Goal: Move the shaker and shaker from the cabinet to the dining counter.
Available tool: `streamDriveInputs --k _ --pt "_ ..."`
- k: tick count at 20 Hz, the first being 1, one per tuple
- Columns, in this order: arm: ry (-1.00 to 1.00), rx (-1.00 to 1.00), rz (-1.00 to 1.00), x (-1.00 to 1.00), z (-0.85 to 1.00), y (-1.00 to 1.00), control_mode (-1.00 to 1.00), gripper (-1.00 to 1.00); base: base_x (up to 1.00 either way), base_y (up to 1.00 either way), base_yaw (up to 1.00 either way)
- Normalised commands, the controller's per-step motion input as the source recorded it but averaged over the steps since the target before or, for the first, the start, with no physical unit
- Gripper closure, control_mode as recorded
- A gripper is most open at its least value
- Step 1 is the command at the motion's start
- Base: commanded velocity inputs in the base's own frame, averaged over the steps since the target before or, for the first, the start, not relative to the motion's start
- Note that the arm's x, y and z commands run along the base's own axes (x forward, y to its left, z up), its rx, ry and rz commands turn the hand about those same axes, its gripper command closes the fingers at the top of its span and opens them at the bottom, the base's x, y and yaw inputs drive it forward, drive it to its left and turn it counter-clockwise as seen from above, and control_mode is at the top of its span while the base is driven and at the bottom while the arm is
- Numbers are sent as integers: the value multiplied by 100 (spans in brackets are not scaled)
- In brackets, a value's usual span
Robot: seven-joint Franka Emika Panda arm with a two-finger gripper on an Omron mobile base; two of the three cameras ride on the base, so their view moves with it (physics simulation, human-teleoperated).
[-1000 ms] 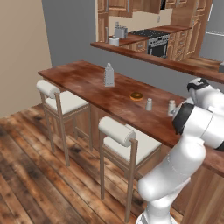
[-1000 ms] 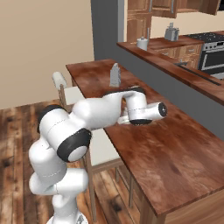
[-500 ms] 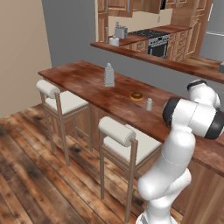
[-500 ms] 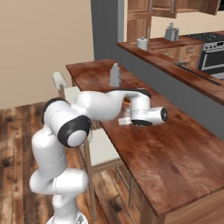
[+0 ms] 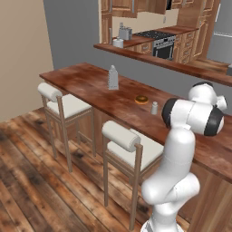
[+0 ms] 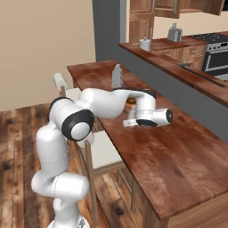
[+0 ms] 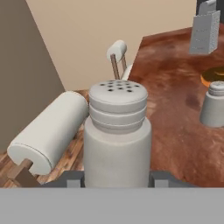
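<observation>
In the hand view a light-grey shaker (image 7: 117,135) with a holed cap stands upright, and my gripper (image 7: 117,179) is shut on its body. It is low over the near edge of the reddish-brown dining counter (image 7: 175,92). The second shaker (image 7: 214,105) stands on the counter a little further on, to the right. In the left base view that shaker (image 5: 154,108) stands beside the donut (image 5: 142,99), while my arm hides the held one. In the right base view my gripper (image 6: 132,121) hangs low over the dining counter (image 6: 178,156). Wooden cabinets are in view in the background.
A grey box grater (image 5: 113,78) stands further along the counter (image 5: 86,79). Two cream-cushioned stools (image 5: 127,138) (image 5: 63,102) line its near side, and one cushion (image 7: 48,131) lies close below the held shaker. A raised ledge (image 6: 178,67) runs behind the counter.
The arm's elbow has swung across and now covers the held shaker in the left base view. The hand has barely moved, and the grip is the same.
</observation>
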Motion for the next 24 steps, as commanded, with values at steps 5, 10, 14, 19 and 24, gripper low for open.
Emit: streamDriveInputs --k 5,10,14,19,24 --pt "0 -9 0 19 -5 7 -100 100 0 0 0" --pt "-4 -10 0 17 -18 14 -100 100 0 0 0" --pt "-11 -5 0 22 -21 20 -100 100 0 0 0" --pt "-11 -3 0 20 -20 15 -100 100 0 0 0" --pt "-6 0 0 20 -19 8 -100 100 0 0 0"
